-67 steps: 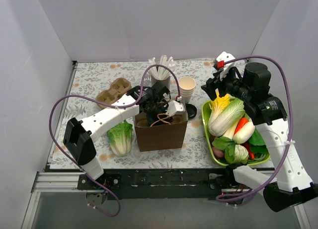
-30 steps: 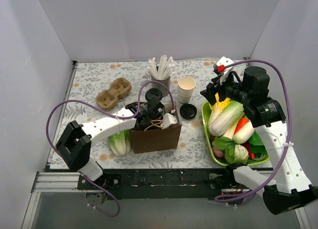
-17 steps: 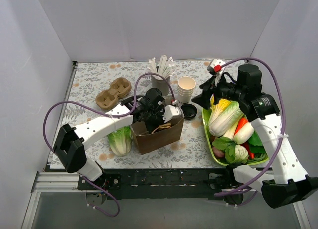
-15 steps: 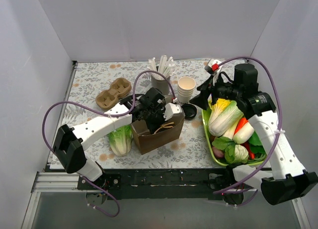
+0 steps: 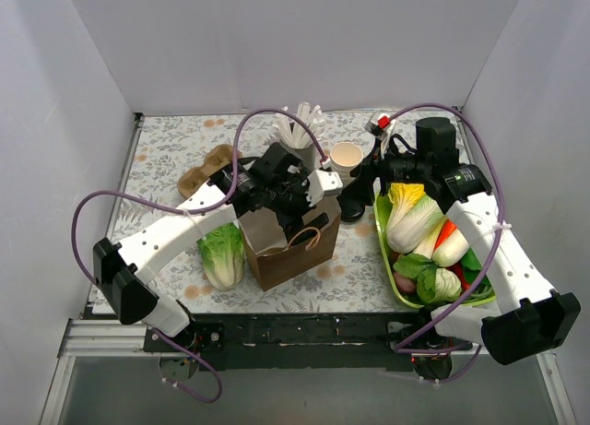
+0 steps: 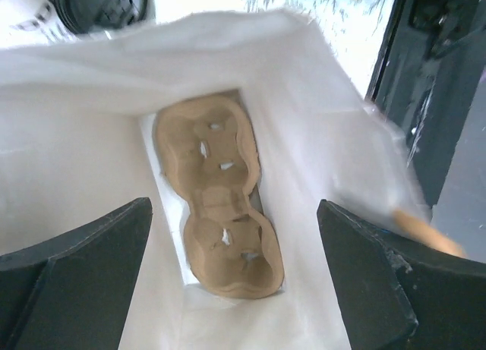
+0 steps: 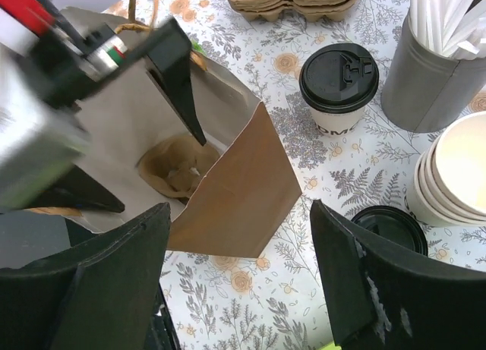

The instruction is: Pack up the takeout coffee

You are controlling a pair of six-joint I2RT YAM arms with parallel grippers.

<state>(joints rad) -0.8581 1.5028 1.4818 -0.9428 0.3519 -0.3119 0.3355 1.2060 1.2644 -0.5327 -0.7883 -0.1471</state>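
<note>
the left pincer (image 6: 233, 207) hangs over the mouth of the brown paper bag (image 5: 293, 250), its jaws spread wide and holding nothing. its wrist view looks straight down into the bag, where a cardboard cup carrier (image 6: 220, 213) lies flat on the bottom.

the takeout coffee (image 7: 339, 84) stands upright on the bench (image 5: 166, 148), outside the bag. it is just beside the bag's far corner, with the grey cup of white sticks (image 7: 425, 84) on its other side. its black lid is on. neither pincer touches it, and in the top view the left arm hides it.

the right pincer (image 7: 239, 209) hovers above the bench beside the bag, jaws also wide apart and empty. below it are a stack of lidless cream cups (image 7: 459, 164) and a loose black lid (image 7: 391, 228) lying flat on the bench. a stack of spare carriers (image 7: 292, 1) sits off to the left, behind the left arm.

a napa cabbage (image 5: 221, 254) lies on the bench to the left of the bag. a green tray (image 5: 381, 233) of vegetables sits to the right of it.
</note>
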